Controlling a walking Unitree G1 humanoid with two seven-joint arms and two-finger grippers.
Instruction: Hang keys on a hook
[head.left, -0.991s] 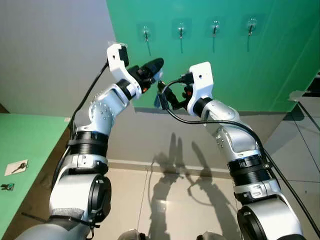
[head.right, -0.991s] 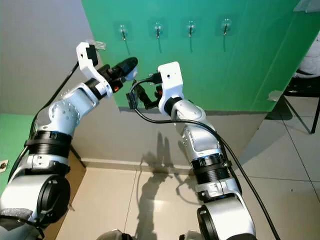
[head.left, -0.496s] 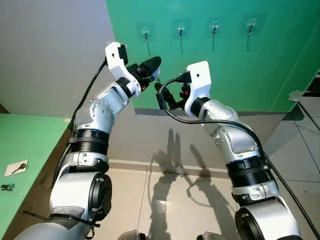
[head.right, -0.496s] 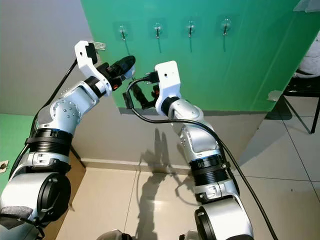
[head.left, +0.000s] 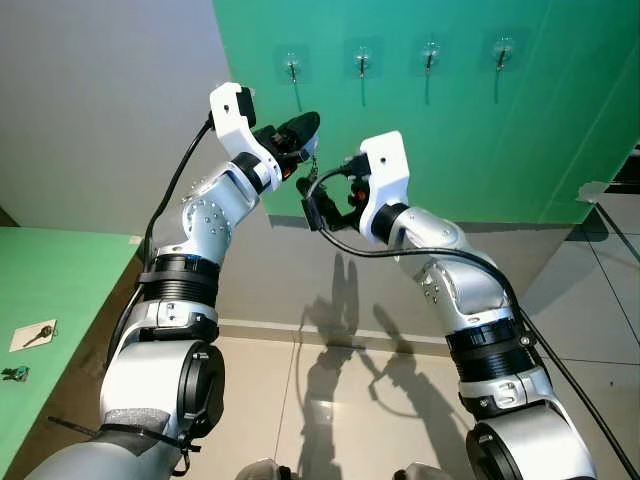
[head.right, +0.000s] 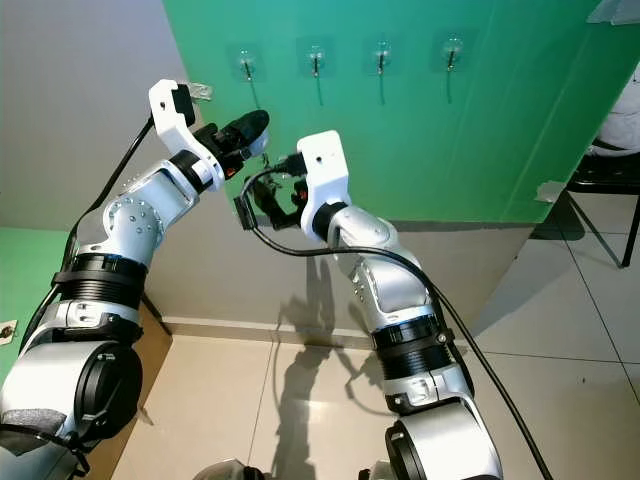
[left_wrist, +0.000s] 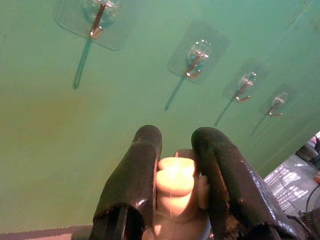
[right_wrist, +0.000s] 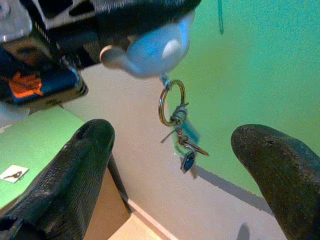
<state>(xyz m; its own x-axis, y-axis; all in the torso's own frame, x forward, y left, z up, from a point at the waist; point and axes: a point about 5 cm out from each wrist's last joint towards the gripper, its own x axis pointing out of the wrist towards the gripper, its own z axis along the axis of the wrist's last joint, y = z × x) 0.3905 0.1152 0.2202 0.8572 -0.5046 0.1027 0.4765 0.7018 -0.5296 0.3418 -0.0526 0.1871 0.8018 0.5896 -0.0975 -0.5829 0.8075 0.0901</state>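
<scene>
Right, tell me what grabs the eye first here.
The two silver arms raised before a green wall with four hooks in a row. The left gripper pinches a pale keychain charm, its ring and keys dangling, and the right gripper waits open around them.

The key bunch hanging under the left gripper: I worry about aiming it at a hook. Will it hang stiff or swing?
Probably swing: the key bunch dangles by a thin ring from a rounded fob pinched in the left gripper. It likely weighs little. The right gripper, open around it, could steady it.
</scene>
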